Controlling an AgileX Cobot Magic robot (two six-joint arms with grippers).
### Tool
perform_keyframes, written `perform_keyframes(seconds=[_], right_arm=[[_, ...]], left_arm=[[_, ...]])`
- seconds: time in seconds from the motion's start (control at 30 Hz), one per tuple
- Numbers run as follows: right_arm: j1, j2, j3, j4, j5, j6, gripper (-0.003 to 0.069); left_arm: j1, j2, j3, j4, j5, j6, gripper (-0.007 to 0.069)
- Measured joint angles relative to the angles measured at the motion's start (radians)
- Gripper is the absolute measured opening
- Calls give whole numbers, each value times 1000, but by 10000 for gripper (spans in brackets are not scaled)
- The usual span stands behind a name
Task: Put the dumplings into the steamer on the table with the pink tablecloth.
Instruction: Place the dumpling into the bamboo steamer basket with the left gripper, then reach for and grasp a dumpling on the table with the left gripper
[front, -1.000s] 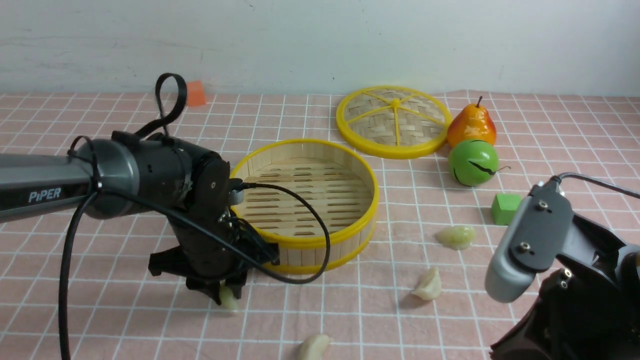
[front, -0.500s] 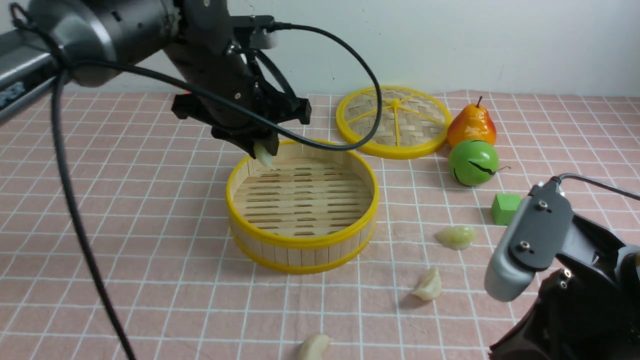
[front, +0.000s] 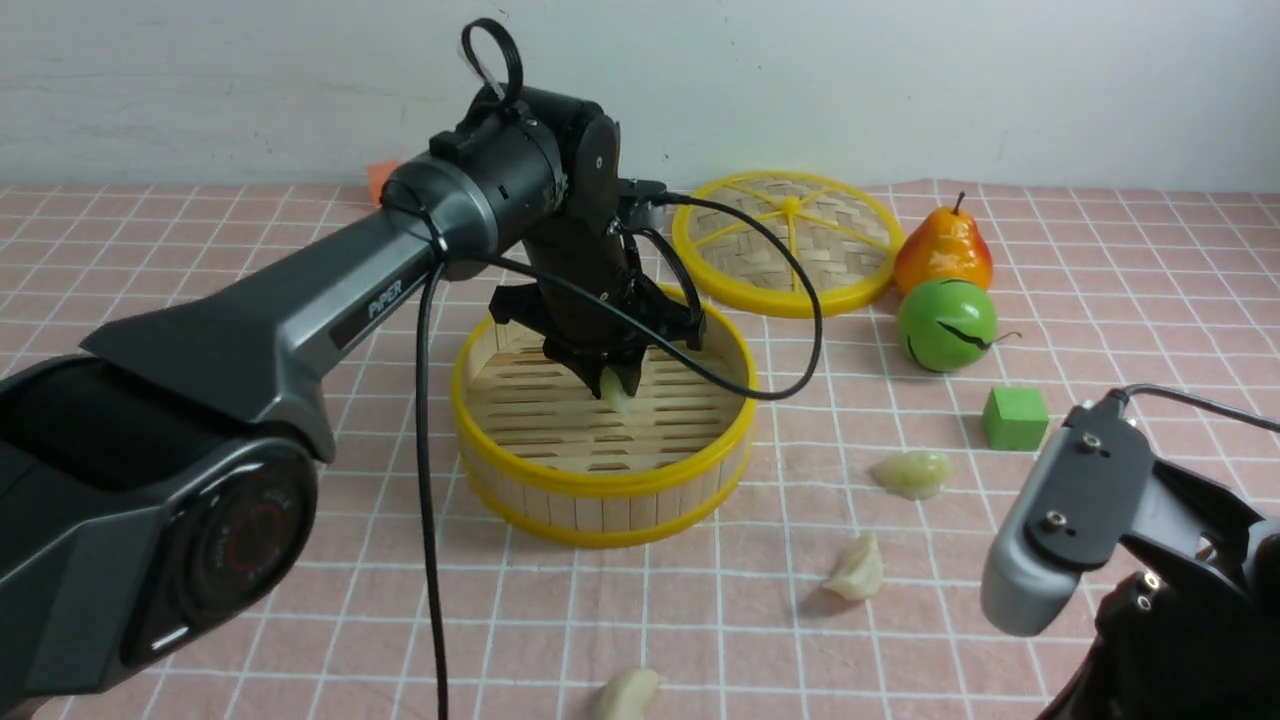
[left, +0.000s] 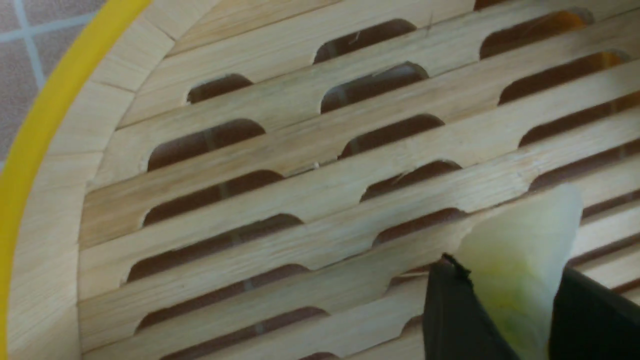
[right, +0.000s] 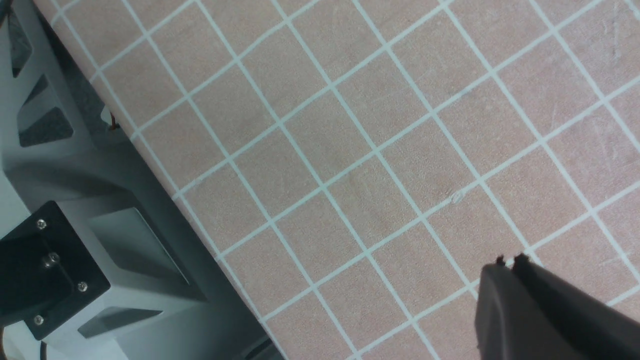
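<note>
Jaws of the left gripper (front: 612, 382) grasp one dumpling (left: 520, 250), holding it inside the steamer (front: 600, 482) low over the slatted floor; whether it touches the slats is unclear. The steamer stands mid-tabletop on the pink tablecloth (right: 350, 150). Three loose dumplings (front: 855, 570) lie between the steamer and the tabletop's near right corner. The right gripper (right: 510, 265) is pinched closed, empty, over the cloth near the tabletop's edge.
</note>
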Motion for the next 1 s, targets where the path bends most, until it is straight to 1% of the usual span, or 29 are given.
perform_keyframes(seconds=[0.1, 0.17, 0.23, 0.33, 0.47, 0.6, 0.67, 0.7, 0.73, 0.8, 0.9, 1.0], right_arm=[[0, 0, 0, 0, 0, 0, 21], [0, 0, 0, 0, 0, 0, 21], [0, 0, 0, 0, 0, 0, 23], [0, 0, 0, -3, 0, 0, 26], [0, -1, 0, -49, -1, 0, 31], [0, -24, 0, -131, -1, 26, 34], [0, -39, 0, -162, -1, 52, 35], [0, -53, 0, -188, -2, 77, 38], [0, -56, 0, -195, -2, 83, 38], [0, -83, 0, -221, -9, 121, 43], [0, -113, 0, -232, -32, 155, 46], [0, -129, 0, -232, -51, 161, 50]], left_arm=[[0, 5, 0, 2, -1, 1, 336], [0, 0, -1, 2, 3, 1, 430], [0, -13, -1, 2, 30, 1, 496], [0, -48, -1, 2, 91, 1, 542], [-2, -145, 18, -11, 125, 1, 552], [-42, -297, 136, -10, 129, 20, 538], [-73, -356, 211, -9, 131, 29, 529], [-108, -412, 297, -4, 131, 35, 521], [-113, -419, 309, -2, 131, 37, 521], [-171, -503, 460, 10, 131, 40, 517], [-222, -573, 613, 14, 129, 28, 517], [-252, -602, 739, 14, 81, -2, 517]])
